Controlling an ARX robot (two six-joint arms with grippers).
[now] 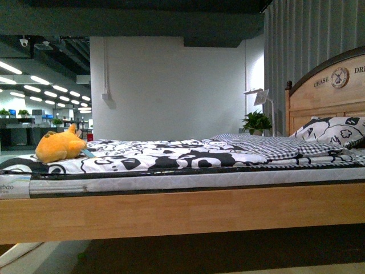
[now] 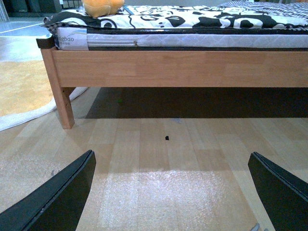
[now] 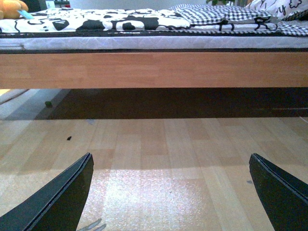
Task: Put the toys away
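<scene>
While the left gripper (image 2: 172, 156) and right gripper (image 3: 171, 156) gape wide near the floor (image 2: 144, 132), the plush toy (image 1: 60, 147) lies on the bed (image 1: 171, 214), far left; rising arms could strike its rail.

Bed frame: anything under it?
Under the bed frame only wood floor running into deep shadow shows, plus one wooden leg. A small dark object sits near the shadow's edge. Further back is too dark to tell.

Front camera level with mattress (image 1: 171, 181); wrist cameras low, toward bed rail (image 2: 183, 67)
</scene>
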